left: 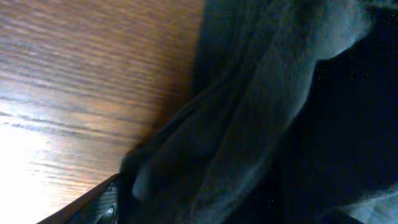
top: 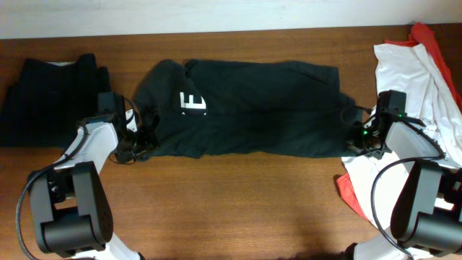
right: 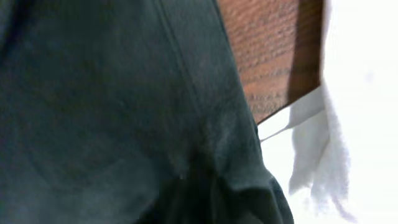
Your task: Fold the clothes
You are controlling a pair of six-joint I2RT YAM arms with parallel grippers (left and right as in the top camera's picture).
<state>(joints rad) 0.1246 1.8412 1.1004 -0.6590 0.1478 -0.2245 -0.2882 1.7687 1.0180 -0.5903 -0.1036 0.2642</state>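
at the centre of the brown wood-grain table [top: 238, 195], dark green shirt [top: 253, 108], soft knit, spread flat crosswise, white block logo [top: 192, 102] near its left end. left arm bent low, left gripper [top: 142, 139] at the shirt's left edge, part open at a bunched fold; right arm likewise low, right gripper [top: 357, 133] at the right edge, fingers hidden under puckered cloth, grip cannot be told. black folded garment [top: 50, 101] far left; rumpled white and red pile [top: 419, 79] far right.
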